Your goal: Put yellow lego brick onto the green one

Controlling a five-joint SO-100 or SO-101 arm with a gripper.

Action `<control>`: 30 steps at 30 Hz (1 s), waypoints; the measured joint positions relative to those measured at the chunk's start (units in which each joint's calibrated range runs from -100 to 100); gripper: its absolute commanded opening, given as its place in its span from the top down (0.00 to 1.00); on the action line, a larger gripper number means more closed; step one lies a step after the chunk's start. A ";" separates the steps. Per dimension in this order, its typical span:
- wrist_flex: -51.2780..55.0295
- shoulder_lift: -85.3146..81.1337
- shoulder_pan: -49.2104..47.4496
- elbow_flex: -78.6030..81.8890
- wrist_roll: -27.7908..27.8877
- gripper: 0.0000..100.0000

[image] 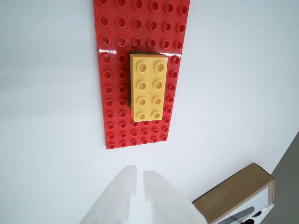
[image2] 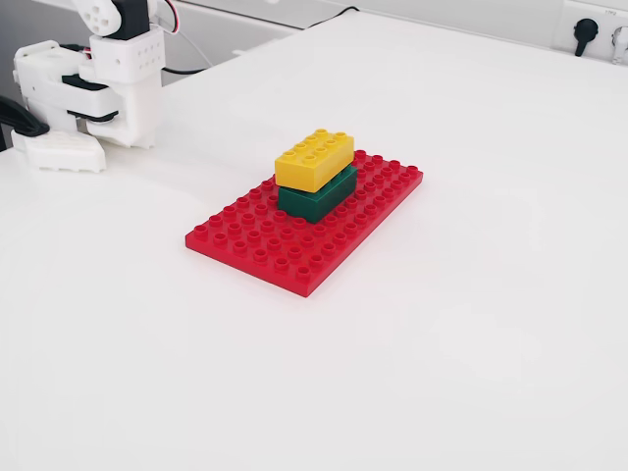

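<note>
The yellow lego brick (image2: pixel 314 158) sits squarely on the green one (image2: pixel 318 195), studs up, and both stand on a flat red baseplate (image2: pixel 265 245) in the middle of the white table. In the wrist view the yellow brick (image: pixel 149 87) covers almost all of the green brick, which shows only as a thin dark edge. My white gripper (image: pixel 139 172) is well back from the red baseplate (image: pixel 112 112), its fingers almost touching, with nothing between them. In the fixed view the gripper (image2: pixel 61 150) rests folded at the far left, apart from the stack.
A brown cardboard box (image: pixel 236 196) lies near the table's edge at the lower right of the wrist view. The arm's white base (image2: pixel 123 74) stands at the back left with cables behind it. A wall socket (image2: pixel 586 26) is at the far right.
</note>
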 measured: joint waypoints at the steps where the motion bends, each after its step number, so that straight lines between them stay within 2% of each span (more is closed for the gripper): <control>1: -0.26 -1.94 0.00 2.16 0.00 0.99; 7: -5.62 -12.16 1.70 17.94 0.00 0.99; 14: -14.87 -25.07 11.57 34.72 0.00 0.99; 21: -22.90 -33.09 10.54 52.30 0.00 0.99; 30: -28.78 -34.02 9.58 62.04 0.00 0.99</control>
